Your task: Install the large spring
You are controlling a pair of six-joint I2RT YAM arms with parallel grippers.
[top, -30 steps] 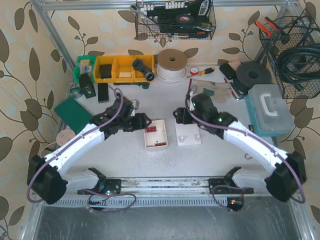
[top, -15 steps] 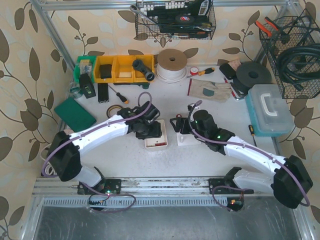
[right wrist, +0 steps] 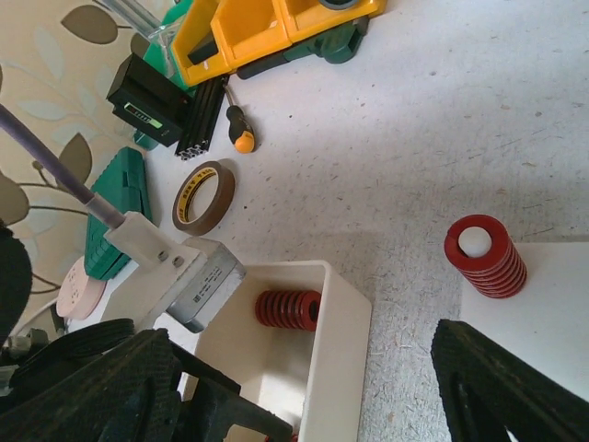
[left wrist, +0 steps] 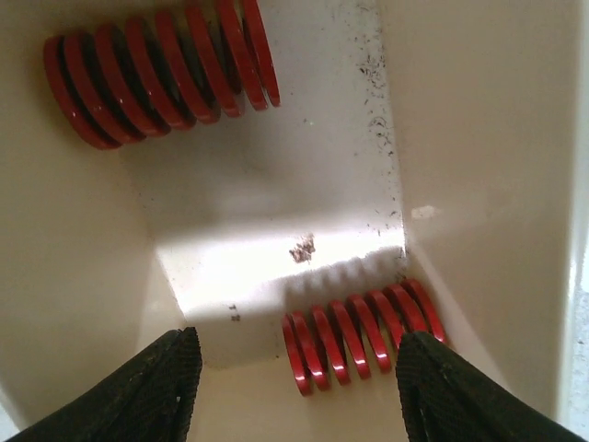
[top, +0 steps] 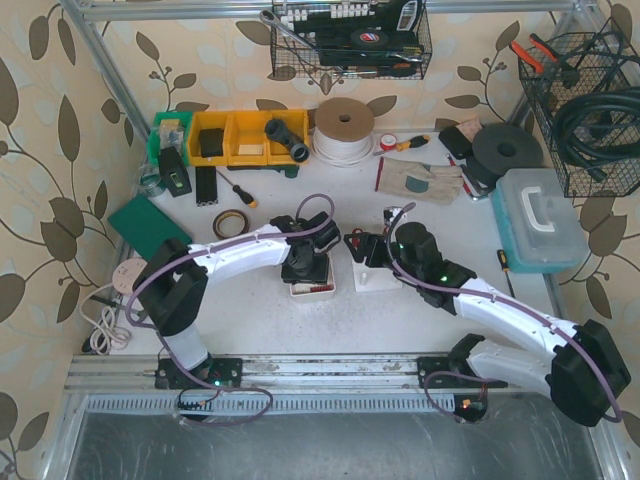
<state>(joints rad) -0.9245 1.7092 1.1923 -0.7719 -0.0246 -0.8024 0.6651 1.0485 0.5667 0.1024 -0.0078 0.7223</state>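
Nearest in my left wrist view, a small red spring [left wrist: 359, 336] lies on its side against the right wall of the white tray [left wrist: 479, 138]; its coils are thin and closely wound. In the tray's far left corner lies the large spring [left wrist: 161, 69], also on its side. It is the same glossy red, but with thicker, wider coils and dark gaps between them.

My left gripper [left wrist: 296, 373] is down inside the tray with its fingers spread and holds nothing. The small spring lies between the tips, close to the right one; I cannot tell whether it touches.

My right gripper [right wrist: 304, 368] hangs wide apart and empty, with the tray's right wall showing between its fingers. Beyond the right finger, a third red spring [right wrist: 485, 255] stands upright over a pale peg [right wrist: 475, 241] at a corner of the white base plate [right wrist: 552, 322]. Toward the table's [right wrist: 442, 110] far left lie a tape roll [right wrist: 203, 197], a screwdriver [right wrist: 239, 129] and yellow bins [right wrist: 276, 28].
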